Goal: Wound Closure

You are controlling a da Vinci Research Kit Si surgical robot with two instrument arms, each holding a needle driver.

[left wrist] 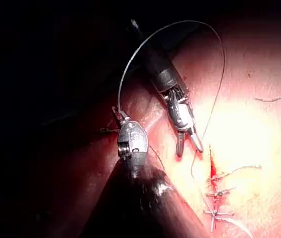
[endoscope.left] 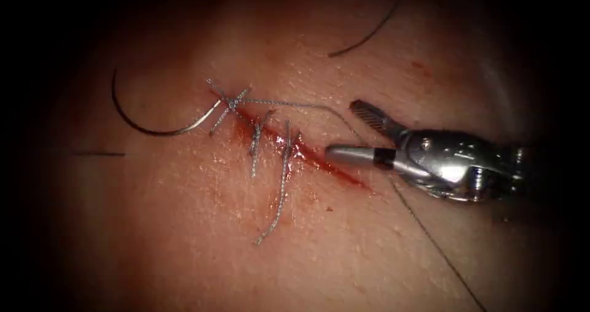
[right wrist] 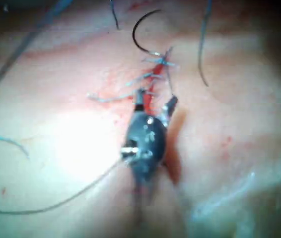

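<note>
Needle (endoscope.left: 144,125) lies free on the tissue (endoscope.left: 184,238) left of the cut (endoscope.left: 307,155), we note, our right gripper (endoscope.left: 344,131) open and empty, our left gripper (left wrist: 116,115) clamping thread (left wrist: 180,29).

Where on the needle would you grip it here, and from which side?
Probably the needle on its lower arc, back from the tip, coming from above with jaws across the curve: it lies flat on the tissue, left of the cut. The right tool is open, holding nothing; the left tool holds thread.
</note>
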